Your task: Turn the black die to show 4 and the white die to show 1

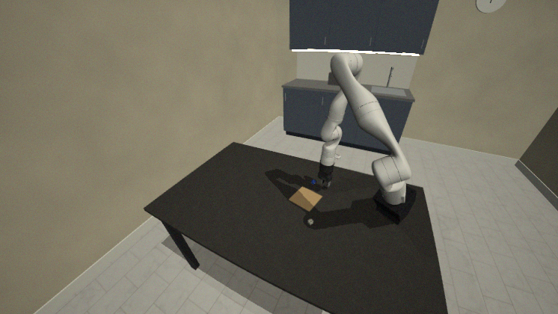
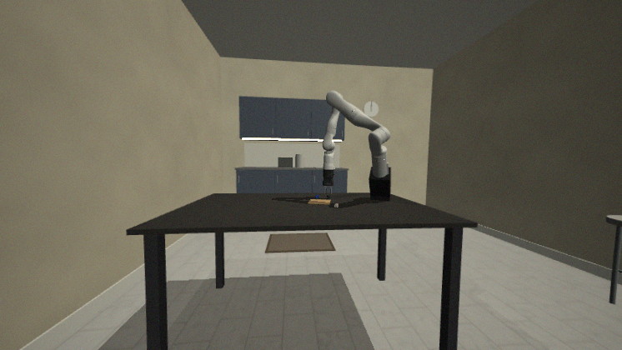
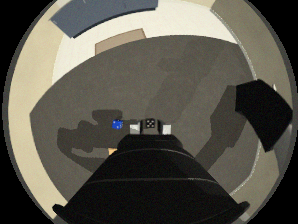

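Across a dark table, going left to right, a tan mat lies flat; the white die is near its near corner, off the mat, top number unreadable. The blue die sits beyond the far edge. Farther right, the gripper points down, fingers partly spread on either side of the black die, which is off the mat and seems to show five pips.
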You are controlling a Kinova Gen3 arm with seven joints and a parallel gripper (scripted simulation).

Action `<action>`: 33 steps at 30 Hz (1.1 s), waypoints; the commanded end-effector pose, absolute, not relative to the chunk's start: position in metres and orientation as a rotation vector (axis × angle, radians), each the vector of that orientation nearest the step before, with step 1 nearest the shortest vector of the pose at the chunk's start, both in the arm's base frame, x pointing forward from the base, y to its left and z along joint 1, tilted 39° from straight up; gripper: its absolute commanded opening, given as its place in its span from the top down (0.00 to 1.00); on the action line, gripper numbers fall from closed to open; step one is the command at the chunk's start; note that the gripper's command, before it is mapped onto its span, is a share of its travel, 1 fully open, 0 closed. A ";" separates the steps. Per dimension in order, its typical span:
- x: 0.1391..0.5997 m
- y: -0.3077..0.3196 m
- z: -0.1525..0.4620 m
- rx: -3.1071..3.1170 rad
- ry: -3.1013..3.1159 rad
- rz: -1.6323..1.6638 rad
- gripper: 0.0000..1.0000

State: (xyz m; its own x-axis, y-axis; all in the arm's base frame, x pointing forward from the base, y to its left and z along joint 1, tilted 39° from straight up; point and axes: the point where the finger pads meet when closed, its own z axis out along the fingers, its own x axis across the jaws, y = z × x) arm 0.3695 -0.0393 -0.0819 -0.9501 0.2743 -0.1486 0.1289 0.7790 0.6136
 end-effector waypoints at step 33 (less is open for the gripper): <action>0.370 -0.035 -0.085 0.312 2.744 0.926 0.30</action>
State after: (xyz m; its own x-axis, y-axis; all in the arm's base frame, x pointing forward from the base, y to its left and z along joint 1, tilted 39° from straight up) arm 0.3701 -0.0343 -0.0857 -0.9516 0.2705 -0.1459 0.1266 0.7775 0.6160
